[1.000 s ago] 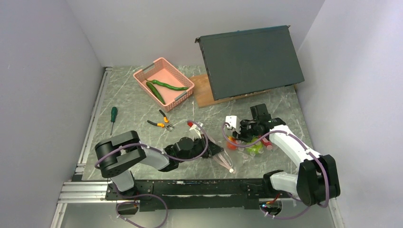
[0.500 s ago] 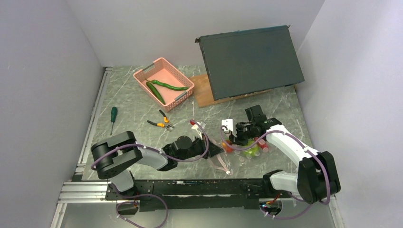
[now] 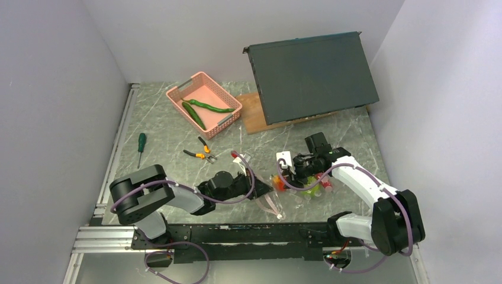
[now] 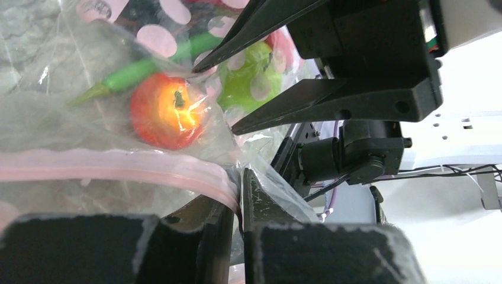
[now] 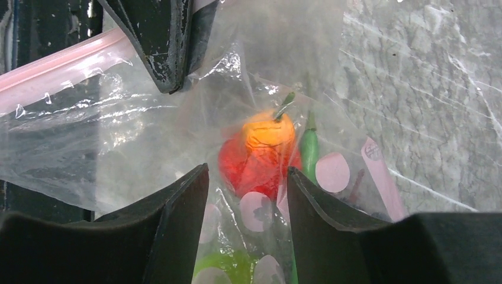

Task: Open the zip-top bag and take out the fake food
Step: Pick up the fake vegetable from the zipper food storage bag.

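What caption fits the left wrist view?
Left claw pinches the bag at its zip strip; right claw open over the food inside.

Crinkled zip-top bag, unzipped; fake food inside

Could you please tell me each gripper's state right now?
Left gripper: closed on the zip-top bag.
Right gripper: open, jaws apart over the bag.
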Controlling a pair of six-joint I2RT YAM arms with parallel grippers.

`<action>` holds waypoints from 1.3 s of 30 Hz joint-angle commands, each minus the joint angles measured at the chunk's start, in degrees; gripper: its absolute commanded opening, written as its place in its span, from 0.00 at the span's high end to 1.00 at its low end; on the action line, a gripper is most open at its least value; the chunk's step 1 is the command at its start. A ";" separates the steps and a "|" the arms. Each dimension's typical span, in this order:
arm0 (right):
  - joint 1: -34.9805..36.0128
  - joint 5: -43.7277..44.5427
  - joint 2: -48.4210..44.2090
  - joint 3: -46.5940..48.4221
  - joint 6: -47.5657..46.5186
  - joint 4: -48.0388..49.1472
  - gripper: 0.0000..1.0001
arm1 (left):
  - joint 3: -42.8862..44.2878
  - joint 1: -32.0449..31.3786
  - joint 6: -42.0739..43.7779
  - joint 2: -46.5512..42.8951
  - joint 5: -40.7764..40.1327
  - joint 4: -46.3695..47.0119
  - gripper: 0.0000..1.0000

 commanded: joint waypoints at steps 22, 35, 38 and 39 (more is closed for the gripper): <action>4.43 0.25 2.65 0.55 6.48 4.43 0.92 | 0.28 2.78 4.06 -0.86 7.29 5.38 0.80; 2.27 -1.69 -2.04 1.08 4.16 1.94 0.65 | -4.30 2.90 9.59 -14.71 5.24 -6.72 0.36; 1.65 -2.76 -2.68 1.21 3.61 1.07 0.64 | -5.55 2.89 12.38 -21.16 3.02 -14.55 0.30; 1.56 -2.91 -2.73 1.29 3.32 0.69 0.64 | -5.66 2.89 13.61 -23.19 2.49 -17.48 0.30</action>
